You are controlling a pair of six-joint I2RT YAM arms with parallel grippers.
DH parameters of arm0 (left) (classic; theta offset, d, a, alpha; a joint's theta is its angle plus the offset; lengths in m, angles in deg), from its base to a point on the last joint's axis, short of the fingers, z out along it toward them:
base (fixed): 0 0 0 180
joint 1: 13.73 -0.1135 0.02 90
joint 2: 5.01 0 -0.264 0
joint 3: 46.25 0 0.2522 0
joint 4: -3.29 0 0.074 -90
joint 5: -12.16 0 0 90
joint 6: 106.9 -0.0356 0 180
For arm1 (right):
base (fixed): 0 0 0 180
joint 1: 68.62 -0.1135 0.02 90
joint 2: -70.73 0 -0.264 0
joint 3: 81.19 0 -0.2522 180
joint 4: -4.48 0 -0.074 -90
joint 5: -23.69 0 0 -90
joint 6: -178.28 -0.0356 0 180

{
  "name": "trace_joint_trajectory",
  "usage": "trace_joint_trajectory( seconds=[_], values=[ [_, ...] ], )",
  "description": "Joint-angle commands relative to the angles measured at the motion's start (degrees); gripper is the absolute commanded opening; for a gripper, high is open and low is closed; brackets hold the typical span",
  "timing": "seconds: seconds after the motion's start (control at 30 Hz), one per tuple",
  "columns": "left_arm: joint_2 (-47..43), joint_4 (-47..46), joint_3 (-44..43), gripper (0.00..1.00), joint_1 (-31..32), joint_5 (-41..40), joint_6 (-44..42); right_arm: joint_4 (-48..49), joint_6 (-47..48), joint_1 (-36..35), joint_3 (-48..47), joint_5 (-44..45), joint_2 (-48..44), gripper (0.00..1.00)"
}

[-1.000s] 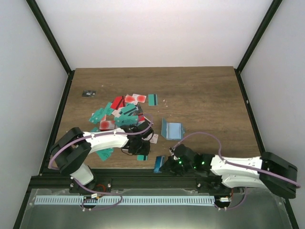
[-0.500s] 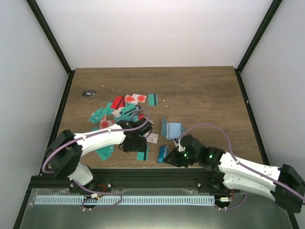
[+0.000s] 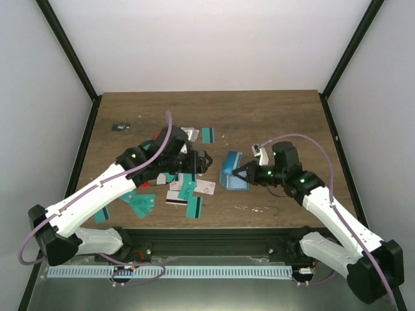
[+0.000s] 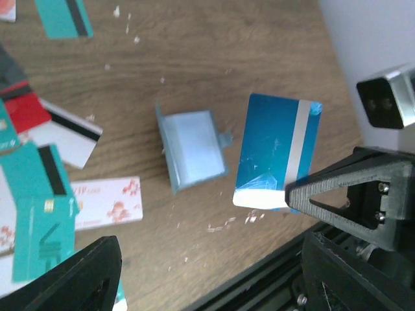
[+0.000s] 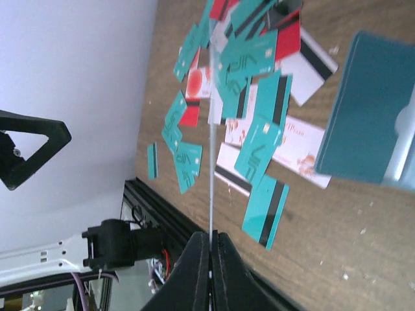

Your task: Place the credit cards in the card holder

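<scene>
The table (image 3: 285, 123) is brown wood with a darker grain. The card holder (image 4: 193, 152) is pale blue inside, and its outer side is a darker blue-teal. The blue card (image 4: 275, 152) in my right gripper (image 5: 211, 241) is deep blue with one silver-grey stripe and a white patch at one end. The credit cards (image 5: 260, 148) on the left are mixed: many are teal with a black stripe, some are red, and some are white with pink-red blots. My arms (image 3: 327, 210) are white and black.
</scene>
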Motion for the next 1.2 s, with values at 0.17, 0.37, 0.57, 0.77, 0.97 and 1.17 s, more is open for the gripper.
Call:
trace_joint_trajectory(
  seconds=[0.17, 0.37, 0.57, 0.77, 0.97, 1.17],
  values=[
    [3.86, -24.33, 4.88, 0.75, -17.88, 33.6, -9.15, 15.38, 5.76, 14.8, -1.04, -23.83, 4.22, 0.01],
    [8.92, -33.72, 4.86, 0.68, -18.73, 46.01, -9.27, 17.89, 6.82, 16.67, -3.45, -29.22, 6.07, 0.01],
    [9.16, -42.01, 6.06, 0.66, -18.73, 52.34, -6.53, 21.3, 5.36, 16.68, -3.92, -33.52, 7.6, 0.01],
    [9.66, -40.63, 6.2, 0.6, -18.73, 55.47, -8.64, 27.42, 1.62, 16.68, -1.92, -36.46, 6.95, 0.01],
    [9.67, -39.91, 6.63, 0.56, -18.73, 56.26, -9.63, 32.75, -1.75, 16.69, -0.56, -38.01, 6.52, 0.01],
    [10.73, -42.4, 7.19, 0.51, -18.3, 58.68, -8.06, 34.95, -2.42, 16.67, -0.39, -40.45, 7.2, 0.01]
  ],
)
